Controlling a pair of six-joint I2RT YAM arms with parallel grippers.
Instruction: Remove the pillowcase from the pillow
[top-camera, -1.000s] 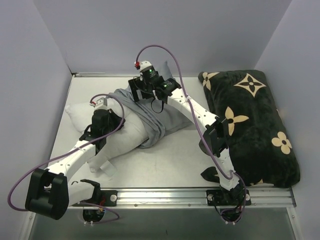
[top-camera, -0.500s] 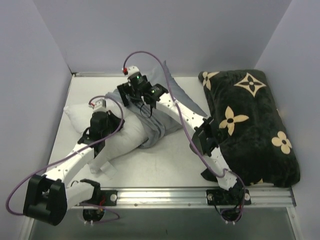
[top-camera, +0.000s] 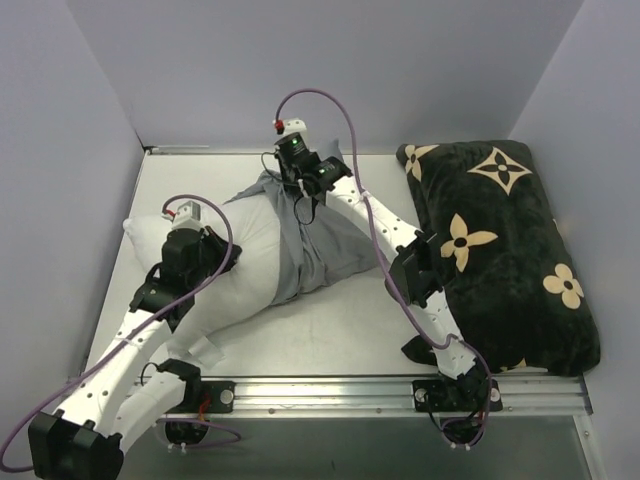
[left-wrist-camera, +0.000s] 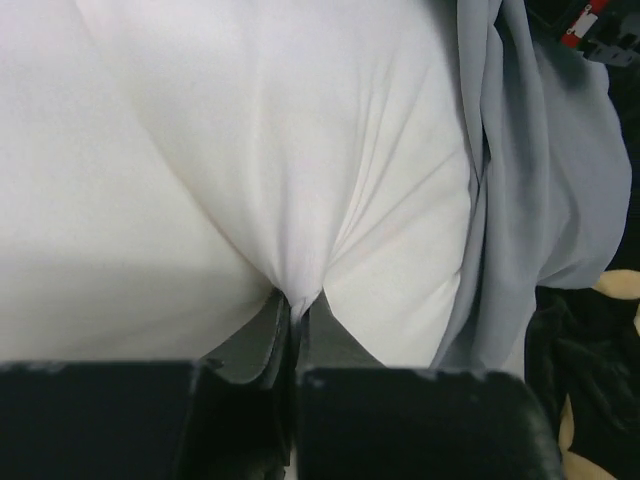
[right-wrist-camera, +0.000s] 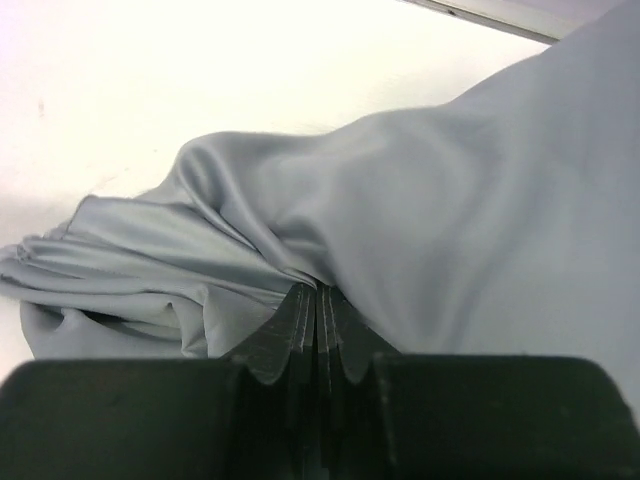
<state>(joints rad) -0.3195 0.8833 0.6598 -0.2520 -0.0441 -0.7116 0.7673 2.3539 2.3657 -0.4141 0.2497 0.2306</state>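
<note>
A pale table (top-camera: 350, 320) fills the floor of a plain booth, with smooth lilac-grey walls (top-camera: 330, 70) on the left, the far side and the right. A metal rail (top-camera: 330, 392) runs along the near edge and carries the bases of both arms. Purple cables (top-camera: 335, 100) loop from the arms above the table. On the right side of the table lies a long black cushion (top-camera: 510, 250) with tan flower and star shapes, its near end close to the rail and its far end near the back wall.

The pillowcase (top-camera: 325, 240) is the only thing here that holds anything. It is a blue-grey sleeve, bunched and creased, and it covers the right end of the pillow (top-camera: 240, 260). The white pillow lies slantwise across the left and middle of the table. Its left end is bare and points toward the left wall, and the open edge of the sleeve crosses it near the middle. The covered end lies just beside the cushion.

The left gripper (left-wrist-camera: 297, 305) has its fingers pressed together on a pinched fold of the bare white pillow, a little left of the sleeve's edge. The right gripper (right-wrist-camera: 318, 295) reaches to the far side of the sleeve, and its fingers are closed tight on a gathered fold of the blue-grey cloth.
</note>
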